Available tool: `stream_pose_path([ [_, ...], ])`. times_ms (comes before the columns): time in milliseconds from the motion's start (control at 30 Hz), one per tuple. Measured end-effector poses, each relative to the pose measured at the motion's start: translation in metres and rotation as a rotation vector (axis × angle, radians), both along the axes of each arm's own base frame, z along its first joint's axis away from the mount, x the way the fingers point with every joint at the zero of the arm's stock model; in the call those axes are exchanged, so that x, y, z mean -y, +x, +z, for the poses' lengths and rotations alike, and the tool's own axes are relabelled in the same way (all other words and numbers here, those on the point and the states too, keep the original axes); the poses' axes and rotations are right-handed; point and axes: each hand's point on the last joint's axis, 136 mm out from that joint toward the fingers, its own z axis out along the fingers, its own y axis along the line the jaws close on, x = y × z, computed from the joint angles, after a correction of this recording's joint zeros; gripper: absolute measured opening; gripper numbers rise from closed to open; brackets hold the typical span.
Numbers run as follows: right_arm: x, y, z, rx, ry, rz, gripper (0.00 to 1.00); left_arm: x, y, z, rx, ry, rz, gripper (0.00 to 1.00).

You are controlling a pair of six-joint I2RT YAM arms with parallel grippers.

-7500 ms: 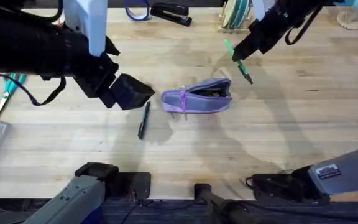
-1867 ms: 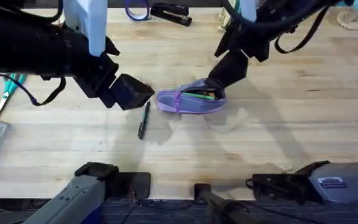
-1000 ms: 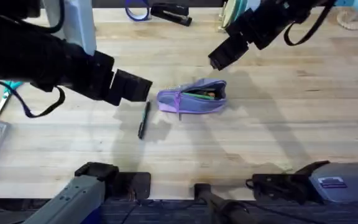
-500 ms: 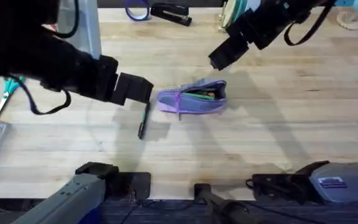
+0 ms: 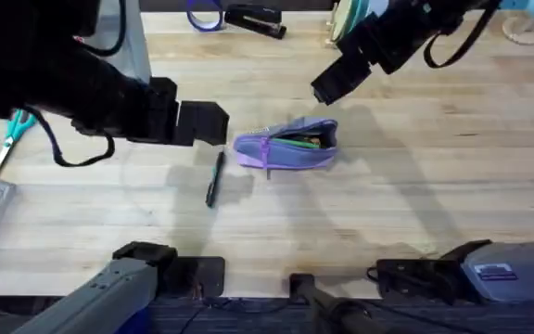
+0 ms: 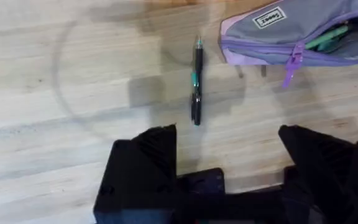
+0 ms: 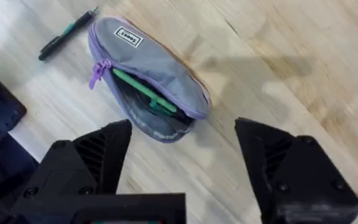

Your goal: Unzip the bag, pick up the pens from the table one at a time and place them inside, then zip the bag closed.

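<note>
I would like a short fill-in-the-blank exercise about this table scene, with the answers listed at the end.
1. The green pen lies inside the ____ bag.
2. The black pen lies on the ____, apart from the bag.
3. The bag's zipper is ____, so its inside shows.
4. The left gripper hovers near the black pen with its fingers ____, and the right gripper is open too.

Answers: purple; table; open; open
</note>
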Motion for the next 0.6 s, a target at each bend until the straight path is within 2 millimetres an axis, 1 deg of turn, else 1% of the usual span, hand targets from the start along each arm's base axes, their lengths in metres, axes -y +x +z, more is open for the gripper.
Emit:
stream_pose_path([
  [167,0.000,0.000,0.000,0.000,0.000,0.000,0.995,0.008,-0.006,-0.020,-0.050,-0.003,0.009,0.995],
  [333,0.000,0.000,0.000,0.002,-0.001,0.004,0.996,0.014,-0.015,-0.046,-0.108,0.029,0.026,0.995],
  [467,0.000,0.000,0.000,0.005,-0.005,0.009,0.996,0.017,-0.012,-0.059,-0.103,0.039,0.042,0.995],
  [600,0.000,0.000,0.000,0.010,-0.008,0.020,0.996,0.016,-0.009,-0.070,-0.099,0.046,0.067,0.996],
])
